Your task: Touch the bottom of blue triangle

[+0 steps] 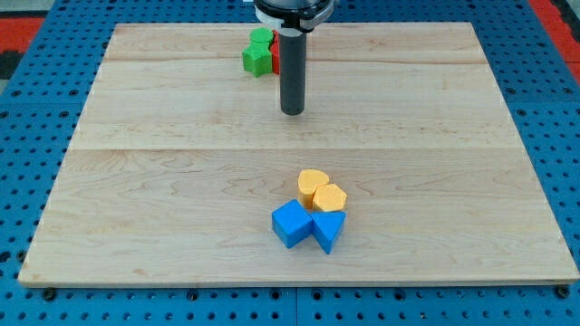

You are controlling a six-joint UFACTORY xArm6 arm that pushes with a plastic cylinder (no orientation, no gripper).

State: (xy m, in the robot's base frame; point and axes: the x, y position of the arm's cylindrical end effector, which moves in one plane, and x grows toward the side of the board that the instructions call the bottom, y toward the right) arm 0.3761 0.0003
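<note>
Pale wooden board [163,181] fills the view, laid over a blue perforated bench, and my tip [292,112] sits out on open wood in the upper middle, touching no block. No claw to report on this arm at all, just the straight dark rod, so nothing opens or closes on anything. Down near the view's bottom is the target: the blue triangle [328,229], pointing toward the bottom edge, pressed against a blue cube [291,223] on its left, with two yellow blocks [321,191] crowding just above it, apparently touching the pair. My tip is well apart from that cluster. To do this cleanly, I reckon the rod wants to swing wide around the view's right of the group, drop below the triangle's lower point, then ease upward into light contact; a straight run down would plough into the yellows first. A gentle approach matters, since that narrow point could let the triangle twist aside or shove its neighbours. Up at the view's top, a green block [259,52] sits beside the rod, and a sliver of red block [275,60] peeks out behind it, its shape mostly hidden by the rod. The yellows' exact shapes are hard to call, rounded perhaps.
</note>
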